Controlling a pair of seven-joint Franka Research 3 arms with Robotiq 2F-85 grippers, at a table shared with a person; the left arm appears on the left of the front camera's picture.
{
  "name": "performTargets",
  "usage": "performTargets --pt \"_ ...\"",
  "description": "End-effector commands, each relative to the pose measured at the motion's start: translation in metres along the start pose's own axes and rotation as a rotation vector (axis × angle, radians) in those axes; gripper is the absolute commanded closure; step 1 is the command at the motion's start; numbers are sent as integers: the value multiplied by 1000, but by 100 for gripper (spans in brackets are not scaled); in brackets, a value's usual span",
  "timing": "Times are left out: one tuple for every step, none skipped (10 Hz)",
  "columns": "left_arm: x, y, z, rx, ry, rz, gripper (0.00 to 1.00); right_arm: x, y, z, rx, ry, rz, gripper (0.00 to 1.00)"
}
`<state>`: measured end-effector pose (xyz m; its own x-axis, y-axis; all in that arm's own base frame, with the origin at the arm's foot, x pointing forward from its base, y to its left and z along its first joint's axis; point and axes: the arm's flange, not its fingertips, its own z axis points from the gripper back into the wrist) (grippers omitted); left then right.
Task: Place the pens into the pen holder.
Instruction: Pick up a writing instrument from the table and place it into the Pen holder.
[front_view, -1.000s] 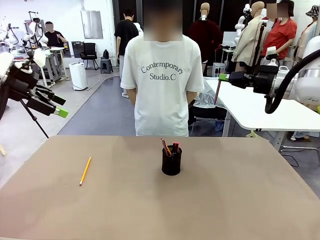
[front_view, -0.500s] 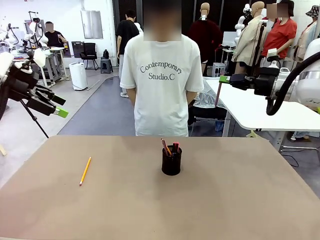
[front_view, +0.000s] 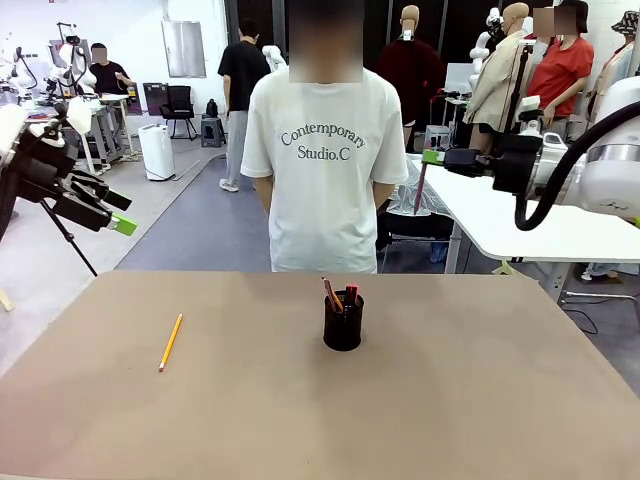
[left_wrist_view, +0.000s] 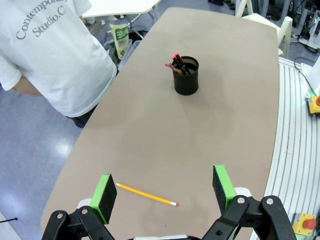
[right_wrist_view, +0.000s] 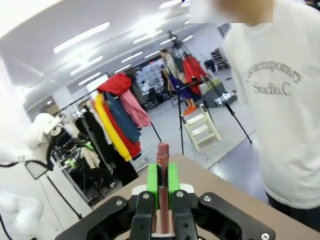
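The black mesh pen holder (front_view: 343, 322) stands mid-table with two pens in it, one red-capped. In the left wrist view the pen holder (left_wrist_view: 186, 76) is far ahead. A yellow pencil (front_view: 171, 341) lies flat on the table's left part. My left gripper (front_view: 120, 213) hovers open, high off the table's left edge; its green pads (left_wrist_view: 105, 192) frame the pencil (left_wrist_view: 146, 195) far below. My right gripper (front_view: 432, 157) is high at the right, shut on a dull red-pink pen (front_view: 421, 190) that hangs below it. That pen (right_wrist_view: 162, 165) is held between its pads (right_wrist_view: 153, 182).
A person in a white T-shirt (front_view: 323, 150) stands at the far table edge behind the holder, hands behind the back. The brown table (front_view: 450, 400) is bare apart from holder and pencil. A white table (front_view: 520, 220) stands behind on the right.
My right gripper has shifted slightly left with the red-pink pen still in it. The left arm, pencil and holder have not moved.
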<state>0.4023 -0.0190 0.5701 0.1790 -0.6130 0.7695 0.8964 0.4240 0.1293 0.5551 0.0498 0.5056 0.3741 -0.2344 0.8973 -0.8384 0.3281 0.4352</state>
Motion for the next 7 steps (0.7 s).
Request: performTargets --pt "0 1 2 -3 3 3 0 -15 20 -14 66 -43 102 100" --pt "0 1 2 -3 3 3 0 -22 29 -23 70 -34 126 100" --pt "0 1 2 -3 3 3 0 -30 37 -37 89 -36 166 100" --pt "0 1 2 -3 3 3 0 -37 43 -47 106 -46 162 100" --pt "0 1 2 -3 3 3 0 -44 46 -54 111 -51 182 100" --pt "0 1 2 -3 3 3 0 -50 48 -60 118 -59 189 100" --pt "0 1 2 -3 3 3 0 -61 54 -66 108 -52 219 100"
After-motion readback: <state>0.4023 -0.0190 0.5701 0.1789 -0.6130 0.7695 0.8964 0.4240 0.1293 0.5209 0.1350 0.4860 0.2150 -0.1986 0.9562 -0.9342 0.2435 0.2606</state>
